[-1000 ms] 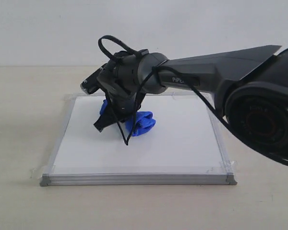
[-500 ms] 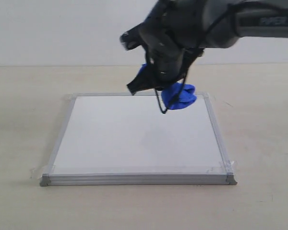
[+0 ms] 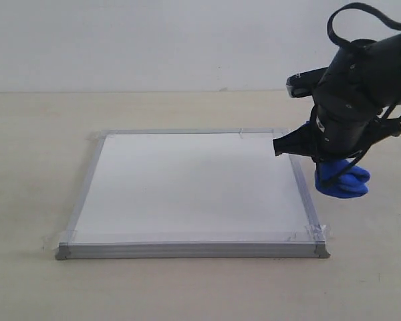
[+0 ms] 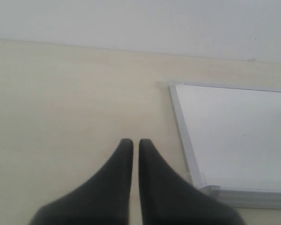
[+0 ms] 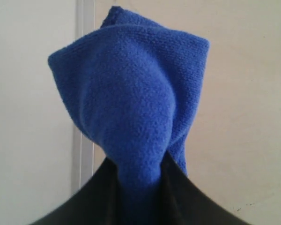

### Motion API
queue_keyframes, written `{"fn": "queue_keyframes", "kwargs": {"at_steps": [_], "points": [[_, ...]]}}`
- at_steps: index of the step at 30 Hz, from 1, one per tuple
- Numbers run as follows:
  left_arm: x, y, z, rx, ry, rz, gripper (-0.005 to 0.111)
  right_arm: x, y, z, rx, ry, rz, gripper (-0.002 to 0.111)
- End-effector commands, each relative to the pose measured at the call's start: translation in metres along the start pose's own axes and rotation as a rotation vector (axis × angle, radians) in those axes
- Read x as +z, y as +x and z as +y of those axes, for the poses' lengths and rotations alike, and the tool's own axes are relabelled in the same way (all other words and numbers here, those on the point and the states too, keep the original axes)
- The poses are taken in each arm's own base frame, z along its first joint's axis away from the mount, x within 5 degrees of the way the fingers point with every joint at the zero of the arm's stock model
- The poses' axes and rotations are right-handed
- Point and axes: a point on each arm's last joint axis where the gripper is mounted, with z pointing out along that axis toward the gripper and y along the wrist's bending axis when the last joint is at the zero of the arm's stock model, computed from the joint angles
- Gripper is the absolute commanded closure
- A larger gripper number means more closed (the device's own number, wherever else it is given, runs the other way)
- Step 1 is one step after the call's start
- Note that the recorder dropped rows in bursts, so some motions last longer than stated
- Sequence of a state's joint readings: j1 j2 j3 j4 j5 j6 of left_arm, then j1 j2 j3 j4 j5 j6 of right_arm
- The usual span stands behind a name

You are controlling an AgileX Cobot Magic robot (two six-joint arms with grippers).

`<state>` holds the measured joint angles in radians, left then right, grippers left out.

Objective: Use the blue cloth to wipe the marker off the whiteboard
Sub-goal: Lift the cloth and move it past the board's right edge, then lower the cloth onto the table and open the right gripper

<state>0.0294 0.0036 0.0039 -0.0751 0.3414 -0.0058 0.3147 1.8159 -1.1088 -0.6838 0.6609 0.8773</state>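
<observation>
Exterior view: a whiteboard (image 3: 187, 184) lies flat in the middle of a pale desk (image 3: 40, 134), its back frame toward the desk's far edge. Its surface looks clean. No red marker line shows, so the wiping looks done. The right gripper (image 3: 329, 167) hangs just past the board's right frame, toward the desk's right edge, with the blue cloth (image 3: 344, 182) bunched below it. The cloth is off the board, close above the desk or just touching it; which one cannot be told.

Left wrist view: the left gripper (image 4: 131, 145) hovers over bare desk beside the board's left frame. Its fingers are drawn together with only a thin slit between them, and they hold nothing. It is probably parked clear of the work.

Right wrist view: the right fingers pinch the cloth's gathered neck, so the loose bulk forms a soft pad in front, good for rubbing. The board's frame runs behind it.
</observation>
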Motion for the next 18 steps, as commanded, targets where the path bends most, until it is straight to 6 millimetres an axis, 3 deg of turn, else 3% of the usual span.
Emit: {"fn": "queue_keyframes", "kwargs": {"at_steps": [1,8,14,18], "points": [[-0.001,-0.002,-0.001,-0.007,0.009,-0.01,0.102,0.017,0.002,-0.008,0.033,0.032,0.015,0.108],[-0.001,-0.002,-0.001,-0.007,0.009,-0.01,0.102,0.048,0.005,-0.011,-0.053,-0.009,0.031,0.108],[-0.001,-0.002,-0.001,-0.007,0.009,-0.01,0.102,0.061,0.005,0.0,-0.071,-0.086,-0.01,0.108],[-0.001,-0.002,-0.001,-0.007,0.009,-0.01,0.102,0.064,0.005,-0.003,-0.062,-0.034,-0.006,0.108]]}}
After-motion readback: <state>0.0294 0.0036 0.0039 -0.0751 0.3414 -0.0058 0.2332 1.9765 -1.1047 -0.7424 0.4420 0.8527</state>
